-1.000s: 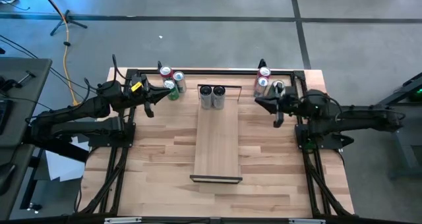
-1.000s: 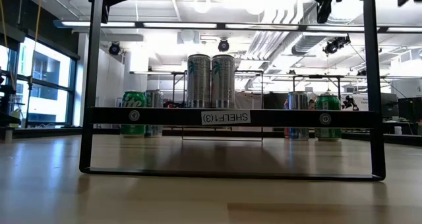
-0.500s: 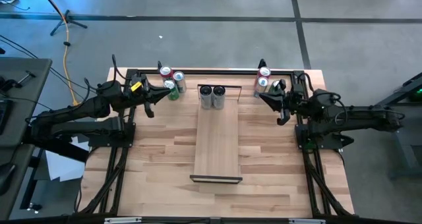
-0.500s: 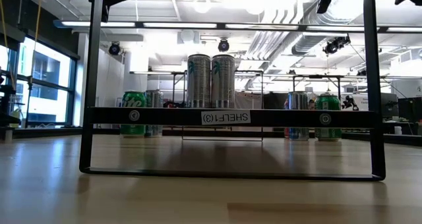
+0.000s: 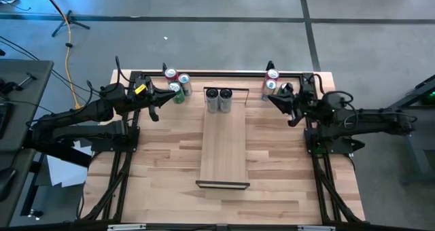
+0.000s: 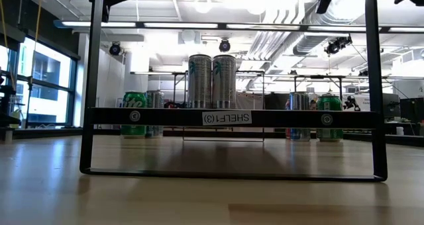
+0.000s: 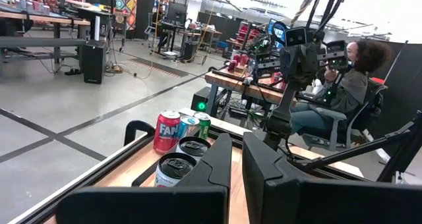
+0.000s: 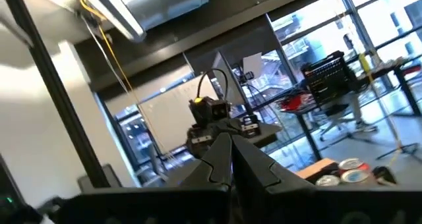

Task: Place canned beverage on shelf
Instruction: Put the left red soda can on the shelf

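The shelf (image 5: 223,146) lies along the middle of the table, a pale board with dark end frames (image 6: 232,117). Two tall silver cans (image 5: 219,100) (image 6: 211,81) stand upright on its far end. A left cluster of cans (image 5: 177,85) and a right cluster (image 5: 272,81) stand upright on the tabletop by the far edge. My left gripper (image 5: 163,95) (image 7: 237,178) hovers shut beside the left cluster, holding nothing. My right gripper (image 5: 275,100) (image 8: 231,161) hovers shut beside the right cluster, tipped upward, holding nothing.
A dark rail (image 5: 224,73) runs along the table's far edge behind the cans. Bare tabletop (image 5: 163,163) lies on both sides of the shelf. In the left wrist view a person (image 7: 343,85) sits beyond the table, behind the right arm (image 7: 290,66).
My right gripper has tipped its fingers upward and rolled at the wrist, staying shut beside the right cluster of cans. The cans and the shelf have stayed where they were.
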`<action>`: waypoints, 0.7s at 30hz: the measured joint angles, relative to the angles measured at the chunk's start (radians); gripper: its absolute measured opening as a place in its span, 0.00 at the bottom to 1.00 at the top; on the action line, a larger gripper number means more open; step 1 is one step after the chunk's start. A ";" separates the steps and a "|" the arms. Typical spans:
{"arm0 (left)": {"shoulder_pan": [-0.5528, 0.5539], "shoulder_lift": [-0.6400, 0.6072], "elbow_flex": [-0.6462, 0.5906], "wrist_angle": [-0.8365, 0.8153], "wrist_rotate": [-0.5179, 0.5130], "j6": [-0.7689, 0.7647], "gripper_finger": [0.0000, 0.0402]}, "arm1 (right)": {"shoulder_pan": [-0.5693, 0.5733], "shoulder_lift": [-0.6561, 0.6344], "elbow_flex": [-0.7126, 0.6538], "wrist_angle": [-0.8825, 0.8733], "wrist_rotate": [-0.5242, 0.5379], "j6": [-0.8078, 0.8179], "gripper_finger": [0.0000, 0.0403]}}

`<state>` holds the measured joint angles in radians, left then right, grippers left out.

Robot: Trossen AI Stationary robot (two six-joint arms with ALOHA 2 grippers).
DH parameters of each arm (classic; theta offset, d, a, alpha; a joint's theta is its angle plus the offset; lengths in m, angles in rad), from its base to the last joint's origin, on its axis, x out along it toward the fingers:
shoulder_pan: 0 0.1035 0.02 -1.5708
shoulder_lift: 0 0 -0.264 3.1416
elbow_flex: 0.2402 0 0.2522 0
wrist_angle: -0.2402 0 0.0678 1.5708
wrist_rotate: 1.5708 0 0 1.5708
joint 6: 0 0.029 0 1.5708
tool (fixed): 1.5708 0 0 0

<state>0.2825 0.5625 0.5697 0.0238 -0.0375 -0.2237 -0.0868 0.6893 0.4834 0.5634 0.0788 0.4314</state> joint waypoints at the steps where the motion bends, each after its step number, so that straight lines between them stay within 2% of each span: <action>1: 0.000 0.000 0.000 0.000 0.000 0.000 0.00 | 0.000 0.010 0.000 0.009 0.001 0.009 0.00; 9: 0.000 0.000 0.000 0.000 0.000 0.017 0.00 | 0.000 0.106 0.028 0.160 0.161 0.037 0.00; 16: 0.000 0.000 0.000 0.001 -0.002 0.017 0.00 | 0.000 0.193 0.171 0.079 0.202 -0.233 0.00; 21: 0.000 0.000 0.000 0.004 -0.004 0.017 0.00 | 0.000 0.213 0.237 0.007 0.202 -0.299 0.00</action>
<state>0.2829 0.5625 0.5697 0.0277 -0.0418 -0.2066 -0.0872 0.9019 0.7203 0.5705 0.2805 0.1328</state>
